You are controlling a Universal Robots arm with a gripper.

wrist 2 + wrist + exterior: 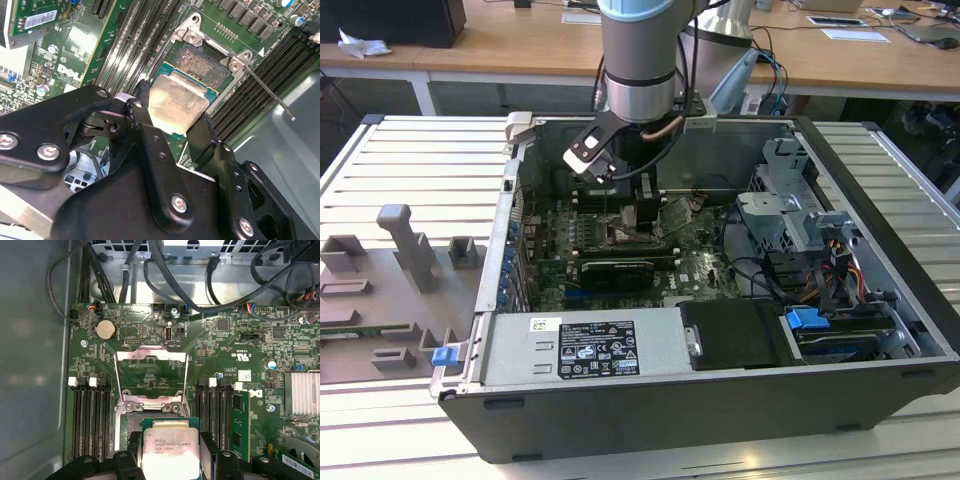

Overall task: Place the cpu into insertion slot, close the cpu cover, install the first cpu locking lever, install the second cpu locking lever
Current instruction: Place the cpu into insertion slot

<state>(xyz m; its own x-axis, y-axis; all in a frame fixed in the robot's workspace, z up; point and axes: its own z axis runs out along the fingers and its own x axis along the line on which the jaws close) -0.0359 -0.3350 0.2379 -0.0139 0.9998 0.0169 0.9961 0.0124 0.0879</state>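
My gripper (pixel 170 442) is shut on the cpu (pixel 170 447), a pale silvery square on a green base, with a black finger (pixel 133 446) on each side of it. In the second wrist view the cpu (pixel 176 102) hangs tilted just above and partly over the insertion slot (pixel 204 61), whose dark centre shows past it. The cpu cover (pixel 151 356) stands swung open beyond the slot. A thin locking lever (pixel 272 96) sticks out free from the slot's corner. In the exterior view the gripper (pixel 638 215) is low inside the open computer case, over the green motherboard (pixel 555 262).
Long black memory slots (pixel 92 420) flank the socket on both sides, one holding a green module (pixel 240 425). Black cables (pixel 165 275) cross the case's right side. The power supply (pixel 585 348) and drive cage (pixel 790 215) fill the case's near and right sides. A grey fixture (pixel 405 250) sits outside.
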